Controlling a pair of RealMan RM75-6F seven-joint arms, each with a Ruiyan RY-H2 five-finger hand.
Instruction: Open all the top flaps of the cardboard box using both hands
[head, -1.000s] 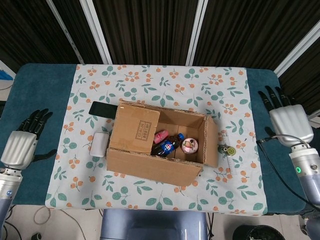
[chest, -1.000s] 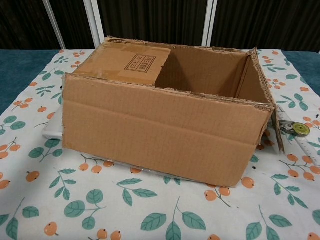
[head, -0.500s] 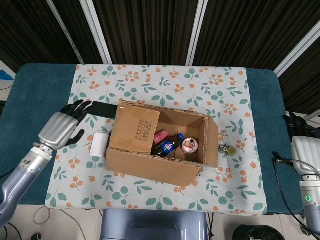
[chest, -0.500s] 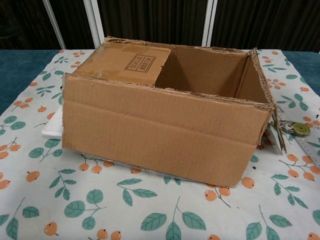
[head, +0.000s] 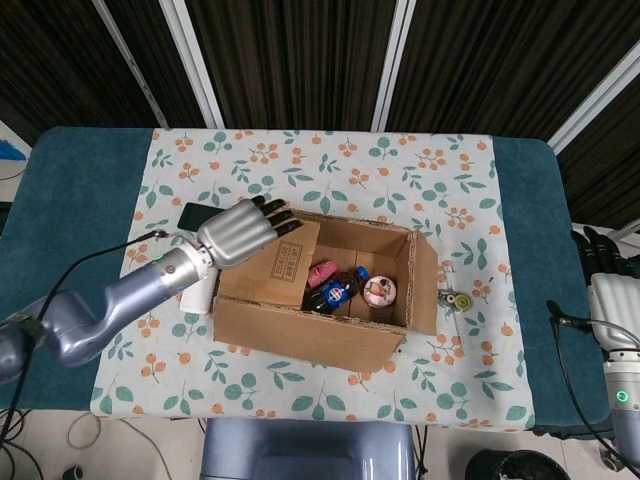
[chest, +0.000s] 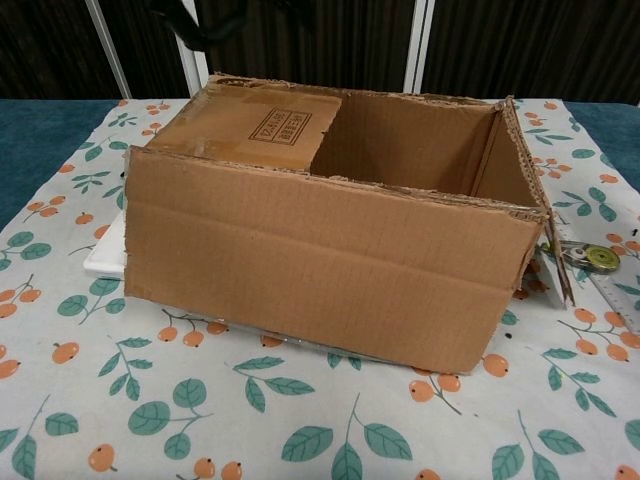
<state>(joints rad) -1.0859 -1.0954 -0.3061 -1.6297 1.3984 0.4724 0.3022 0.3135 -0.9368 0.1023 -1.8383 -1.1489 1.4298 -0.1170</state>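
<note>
The cardboard box (head: 318, 335) (chest: 330, 250) stands mid-table on the floral cloth. Its left top flap (head: 282, 265) (chest: 262, 122) lies flat over the left half. The right flap (head: 422, 285) hangs outward, and the right half is uncovered. Inside show a dark bottle (head: 336, 291) and pink items (head: 380, 291). My left hand (head: 243, 230) hovers with fingers half curled over the far-left corner of the flat flap, holding nothing; its dark fingertips (chest: 195, 20) show at the top of the chest view. My right hand (head: 606, 287) is far right, off the cloth, fingers straight and empty.
A black phone (head: 197, 216) lies behind the left hand. A white block (head: 200, 290) (chest: 105, 258) sits against the box's left side. A small tape measure (head: 458, 301) (chest: 598, 259) lies right of the box. Dark curtains hang behind the table.
My left hand swept right from the cloth's left edge to the box's flat left flap. The right hand drew back to the near right edge. The box stayed put.
</note>
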